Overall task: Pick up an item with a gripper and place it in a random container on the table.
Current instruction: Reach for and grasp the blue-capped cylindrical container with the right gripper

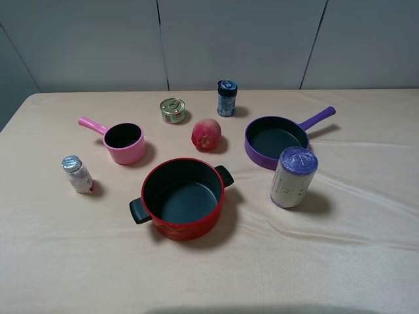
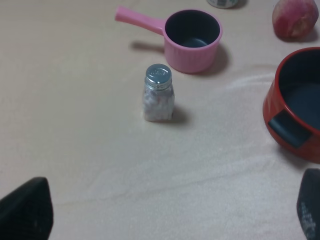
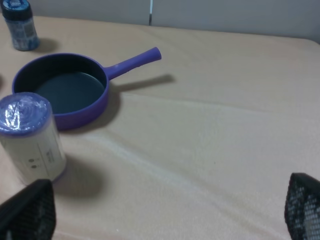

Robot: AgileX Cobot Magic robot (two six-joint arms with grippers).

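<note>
The cream-white canister (image 1: 294, 177) with a shiny purple top stands upright at the right, just in front of the purple pan; it also shows in the right wrist view (image 3: 31, 137). The pink saucepan (image 1: 124, 142) with a dark inside sits at the left, handle pointing back left; it also shows in the left wrist view (image 2: 192, 39). Neither arm shows in the exterior high view. My left gripper (image 2: 170, 212) is open and empty, its fingertips (image 2: 27, 210) at the frame corners. My right gripper (image 3: 165, 210) is open and empty, with the canister ahead near one finger.
A red two-handled pot (image 1: 182, 197) sits front centre. A purple pan (image 1: 278, 140) lies behind the canister. A small foil-capped white bottle (image 1: 77, 174) stands left. A tin can (image 1: 173, 110), a dark blue-lidded jar (image 1: 227, 98) and a red apple (image 1: 206, 134) are at the back.
</note>
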